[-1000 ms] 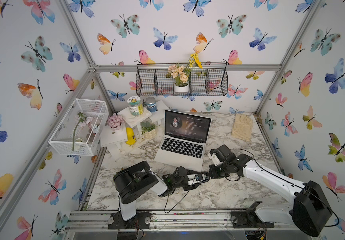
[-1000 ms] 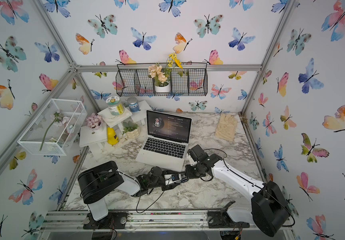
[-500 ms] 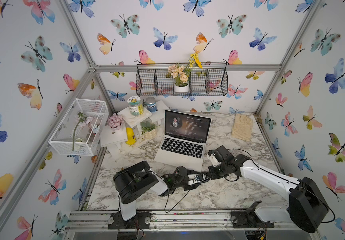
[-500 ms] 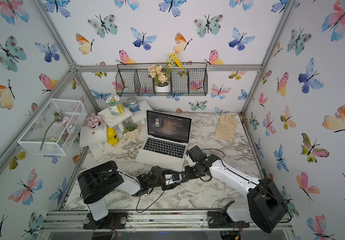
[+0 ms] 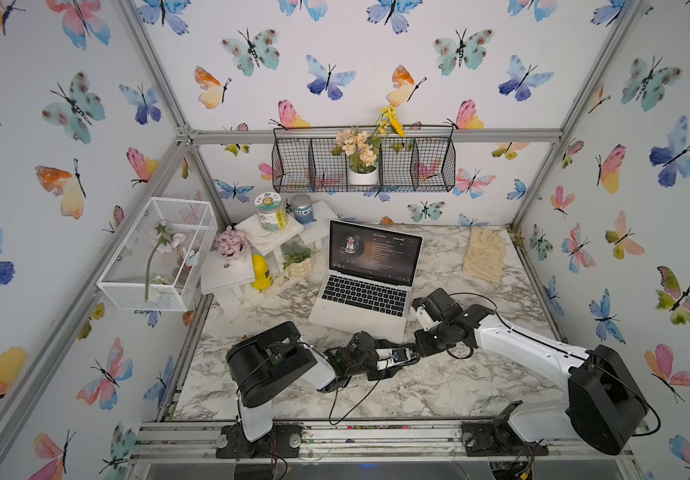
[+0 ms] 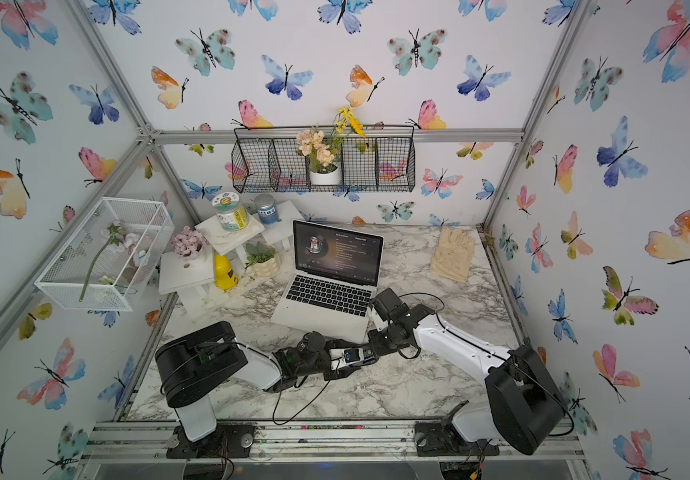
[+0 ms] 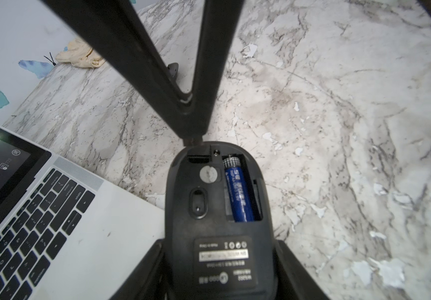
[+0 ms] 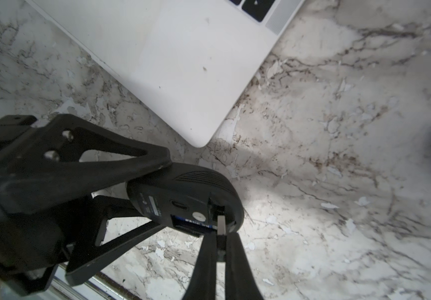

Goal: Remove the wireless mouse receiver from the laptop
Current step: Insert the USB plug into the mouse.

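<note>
One laptop (image 5: 356, 323), one mouse (image 7: 209, 207), one receiver (image 8: 221, 225)

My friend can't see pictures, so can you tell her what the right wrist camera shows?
The right gripper pinches the tiny wireless mouse receiver, its metal plug at a slot in the underside of a black mouse. The left gripper holds that mouse upside down over the marble table, near a corner of the laptop.

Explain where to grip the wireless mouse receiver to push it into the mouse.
Grip the wireless mouse receiver by its cap, fingers either side, from behind, in line with its silver plug, which must stay bare to enter the slot of the mouse, as the right gripper does.
</note>
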`<state>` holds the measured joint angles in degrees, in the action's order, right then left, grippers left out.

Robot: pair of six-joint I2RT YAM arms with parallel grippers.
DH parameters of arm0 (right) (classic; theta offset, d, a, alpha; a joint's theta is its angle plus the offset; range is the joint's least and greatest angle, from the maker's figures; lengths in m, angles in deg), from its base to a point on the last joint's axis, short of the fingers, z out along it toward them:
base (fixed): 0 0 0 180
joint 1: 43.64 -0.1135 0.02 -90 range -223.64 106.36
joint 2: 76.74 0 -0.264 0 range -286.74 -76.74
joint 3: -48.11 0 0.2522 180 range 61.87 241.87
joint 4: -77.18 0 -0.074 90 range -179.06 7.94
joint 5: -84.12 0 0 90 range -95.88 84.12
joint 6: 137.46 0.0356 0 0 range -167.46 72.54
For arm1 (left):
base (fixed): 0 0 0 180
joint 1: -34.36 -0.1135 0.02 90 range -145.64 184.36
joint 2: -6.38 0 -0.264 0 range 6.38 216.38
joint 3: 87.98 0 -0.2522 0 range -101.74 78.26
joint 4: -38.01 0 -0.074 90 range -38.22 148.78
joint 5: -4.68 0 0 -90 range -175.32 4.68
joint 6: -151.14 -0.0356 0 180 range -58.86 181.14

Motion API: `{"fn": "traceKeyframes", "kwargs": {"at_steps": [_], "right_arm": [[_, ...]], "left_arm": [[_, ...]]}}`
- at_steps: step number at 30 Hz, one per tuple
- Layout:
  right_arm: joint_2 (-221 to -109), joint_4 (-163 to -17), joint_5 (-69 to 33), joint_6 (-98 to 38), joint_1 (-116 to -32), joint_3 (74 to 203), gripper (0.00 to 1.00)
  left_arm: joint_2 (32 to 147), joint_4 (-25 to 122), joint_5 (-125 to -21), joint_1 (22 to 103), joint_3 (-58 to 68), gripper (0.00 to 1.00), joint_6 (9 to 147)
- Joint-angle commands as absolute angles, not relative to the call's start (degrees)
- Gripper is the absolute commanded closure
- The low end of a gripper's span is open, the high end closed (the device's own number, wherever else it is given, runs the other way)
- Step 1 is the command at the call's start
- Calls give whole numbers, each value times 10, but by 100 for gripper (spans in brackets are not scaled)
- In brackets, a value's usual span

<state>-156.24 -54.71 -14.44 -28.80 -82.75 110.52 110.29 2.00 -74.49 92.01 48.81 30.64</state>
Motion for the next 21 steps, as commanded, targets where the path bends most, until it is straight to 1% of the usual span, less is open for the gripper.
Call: {"fn": "traceKeyframes", "kwargs": {"at_steps": [1, 10, 21], "right_arm": [[-1566, -532, -124, -312, -833, 1125, 98], [-1591, -518, -114, -316, -843, 1138, 98], [-1601, -521, -115, -311, -846, 1125, 98]], "left_arm": [[1119, 74, -737, 919, 488, 96, 294], [1119, 75, -738, 919, 487, 97, 293], [1121, 76, -737, 919, 486, 98, 293]]}}
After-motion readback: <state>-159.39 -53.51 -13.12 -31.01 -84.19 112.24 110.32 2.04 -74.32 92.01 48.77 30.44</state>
